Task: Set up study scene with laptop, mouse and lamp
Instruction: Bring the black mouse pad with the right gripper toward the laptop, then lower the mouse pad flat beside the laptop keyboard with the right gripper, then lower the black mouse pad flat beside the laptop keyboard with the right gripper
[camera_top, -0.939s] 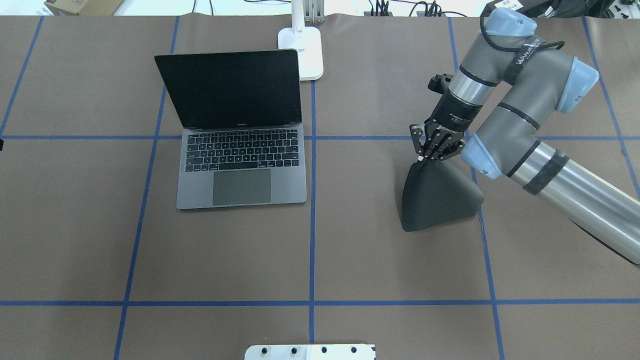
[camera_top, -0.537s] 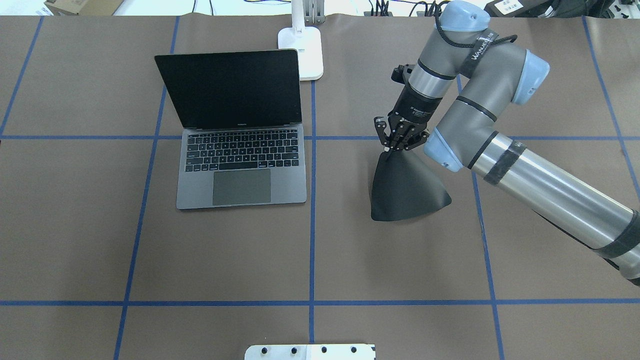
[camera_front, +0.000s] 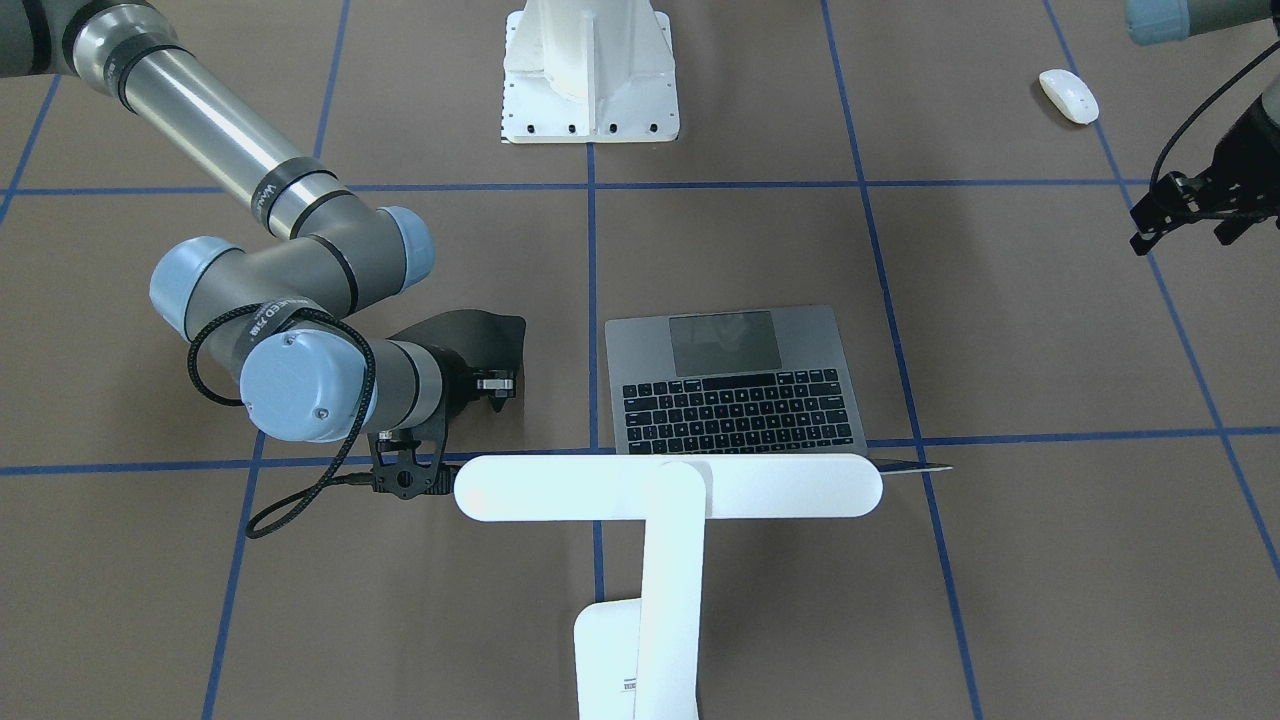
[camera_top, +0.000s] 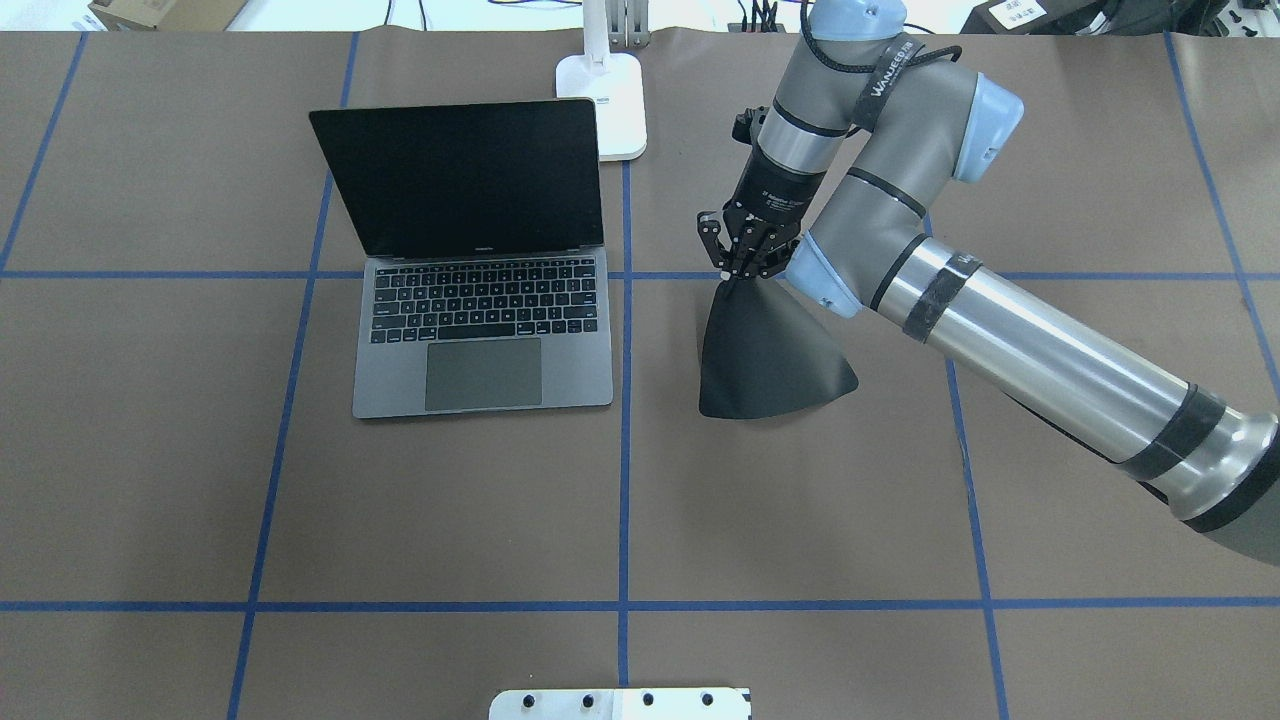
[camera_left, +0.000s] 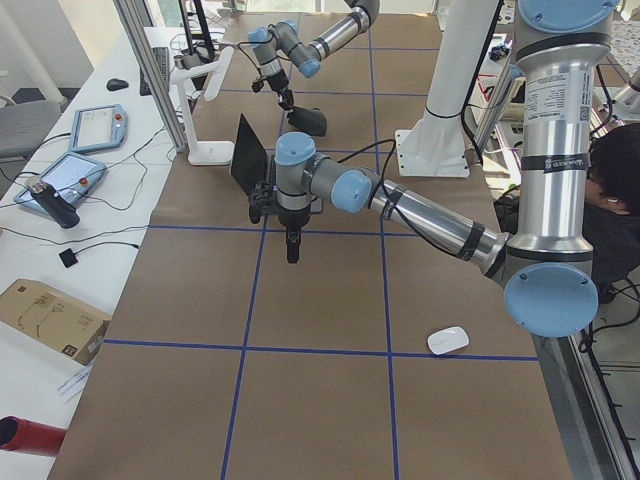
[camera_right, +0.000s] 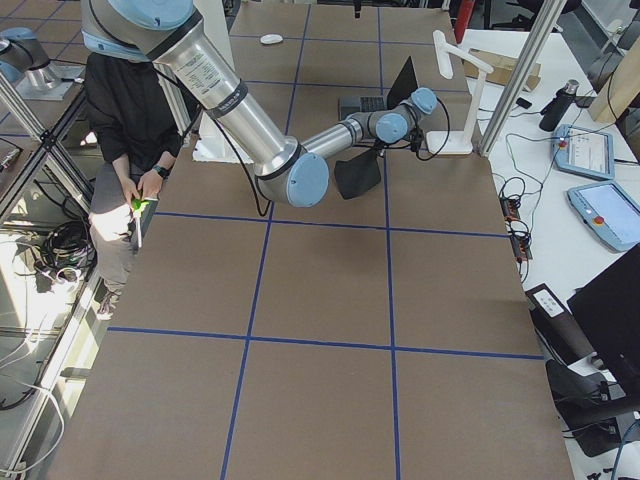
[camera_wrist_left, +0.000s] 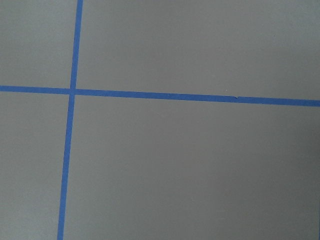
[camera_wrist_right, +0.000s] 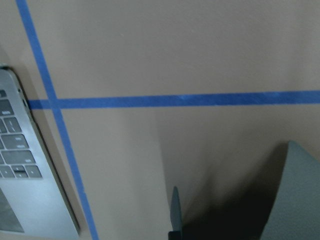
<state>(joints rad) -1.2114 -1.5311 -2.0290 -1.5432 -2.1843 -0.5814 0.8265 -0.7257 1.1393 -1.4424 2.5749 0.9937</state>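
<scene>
Overhead: lamp (camera_top: 603, 100) bar cut by top edge, only base shows. White pedestal (camera_top: 620, 703) at bench's robot-side edge cut by bottom edge.
Front view: laptop (camera_front: 735, 385) lid hidden behind lamp bar; lamp base cut by bottom edge. Black mat (camera_front: 490, 340) partly behind right arm (camera_front: 300, 385). Left claw (camera_front: 1185, 212) cut by right edge, jaws unclear.
Right wrist view: mat blurred, cut by bottom corner.

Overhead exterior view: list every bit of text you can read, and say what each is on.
"WANJEED", as best it reads: white print on the dark band around the right arm.
Too small to read: the wording under the screen of the laptop.
Too small to read: the legends on its keys.
Too small to read: the label on the base of the lamp.
Too small to read: the white print on the wrist above the right gripper.
</scene>
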